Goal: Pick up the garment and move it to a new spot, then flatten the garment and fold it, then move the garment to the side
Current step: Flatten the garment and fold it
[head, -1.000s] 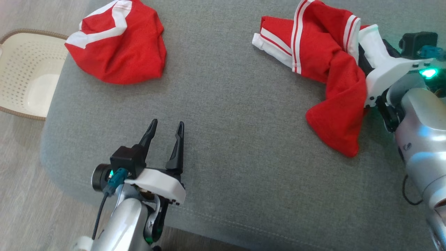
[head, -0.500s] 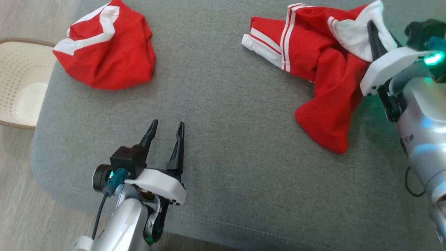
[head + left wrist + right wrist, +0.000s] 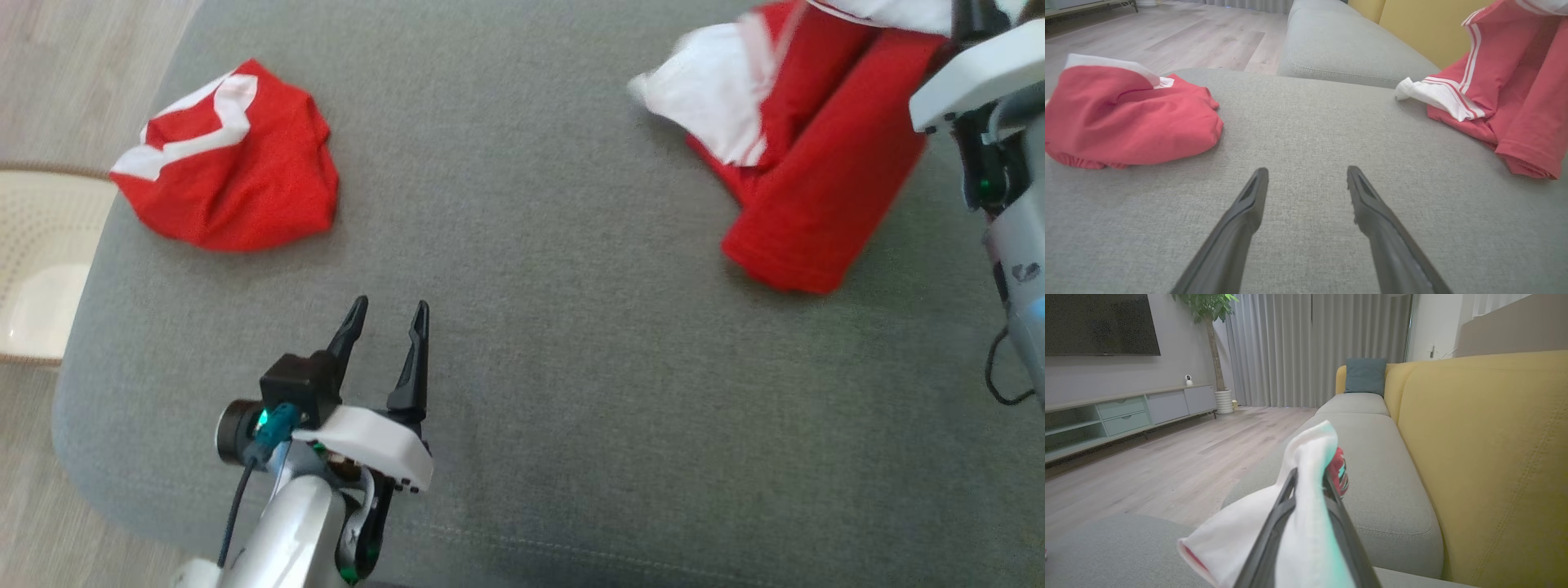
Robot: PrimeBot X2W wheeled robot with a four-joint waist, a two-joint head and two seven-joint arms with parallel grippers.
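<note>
The garment (image 3: 816, 188) is red with white stripes and white panels. It hangs from my right gripper (image 3: 966, 18) at the top right of the head view, its lower fold resting on the grey sofa seat (image 3: 539, 269). In the right wrist view my right gripper (image 3: 1309, 475) is shut on a bunch of the garment's white cloth (image 3: 1306, 522). My left gripper (image 3: 389, 306) hovers open over bare seat near the front edge, well left of the garment (image 3: 1515, 94). Nothing lies between the fingers of the left gripper (image 3: 1306, 171).
A second red and white garment (image 3: 229, 184) lies crumpled at the seat's far left (image 3: 1126, 122). A cream perforated basket (image 3: 33, 245) stands on the floor beside the sofa's left end. The yellow sofa back (image 3: 1486, 457) rises to the right of the raised gripper.
My right gripper has closed on the garment's white part and lifted it up and away, pulling the cloth off the seat. The head camera has shifted. The left arm has stayed put.
</note>
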